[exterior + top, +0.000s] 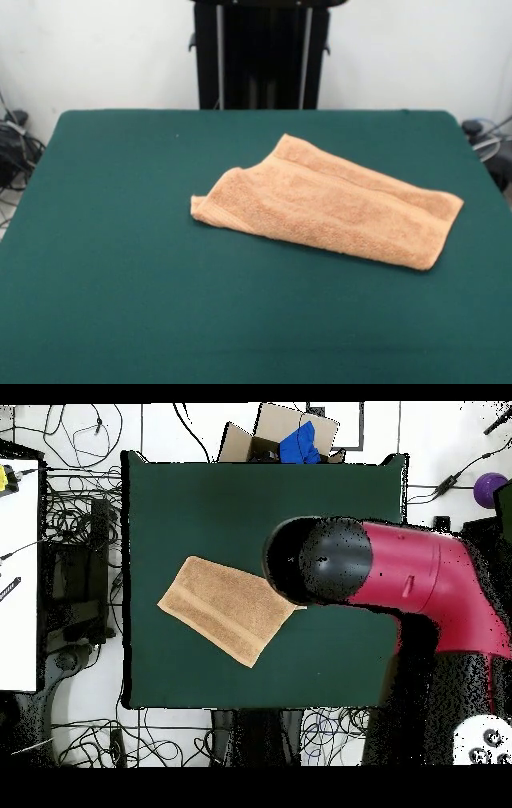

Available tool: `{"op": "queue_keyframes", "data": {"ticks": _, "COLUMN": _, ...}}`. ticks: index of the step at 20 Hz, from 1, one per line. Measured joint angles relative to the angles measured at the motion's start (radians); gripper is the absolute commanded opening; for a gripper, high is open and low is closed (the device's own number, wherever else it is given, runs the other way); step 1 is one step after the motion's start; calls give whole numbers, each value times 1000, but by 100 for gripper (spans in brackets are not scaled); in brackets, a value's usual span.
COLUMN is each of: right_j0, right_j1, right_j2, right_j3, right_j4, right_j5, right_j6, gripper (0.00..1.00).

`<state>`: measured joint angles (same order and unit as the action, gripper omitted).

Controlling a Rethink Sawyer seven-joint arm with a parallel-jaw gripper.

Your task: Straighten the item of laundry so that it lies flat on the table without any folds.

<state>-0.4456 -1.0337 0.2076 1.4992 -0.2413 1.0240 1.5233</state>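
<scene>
The towel (332, 210) is lying at about three o'clock from the centre of the green bench (128, 240), with its left end doubled over, so you are still needing to unfold it. The arm (400, 574) is hanging above; its jaws are hidden, so I cannot tell their state. Cables (75, 514) are surrounding the bench.

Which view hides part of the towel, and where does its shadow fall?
Overhead view: the arm covers one corner of the towel. Front view: the towel shows whole, with a thin soft shadow along its near edge on the table.
</scene>
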Motion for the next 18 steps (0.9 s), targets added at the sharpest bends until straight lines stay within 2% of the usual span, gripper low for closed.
{"op": "queue_keyframes", "data": {"ticks": 6, "right_j0": -27, "right_j1": -17, "right_j2": 39, "right_j3": 54, "right_j4": 21, "right_j5": -155, "right_j6": 0, "gripper": 100}}
{"op": "queue_keyframes", "data": {"ticks": 12, "right_j0": -20, "right_j1": -36, "right_j2": 39, "right_j3": 81, "right_j4": 21, "right_j5": -162, "right_j6": 0, "gripper": 100}}
{"op": "queue_keyframes", "data": {"ticks": 18, "right_j0": 29, "right_j1": -90, "right_j2": 28, "right_j3": 118, "right_j4": 21, "right_j5": -162, "right_j6": 0, "gripper": 100}}
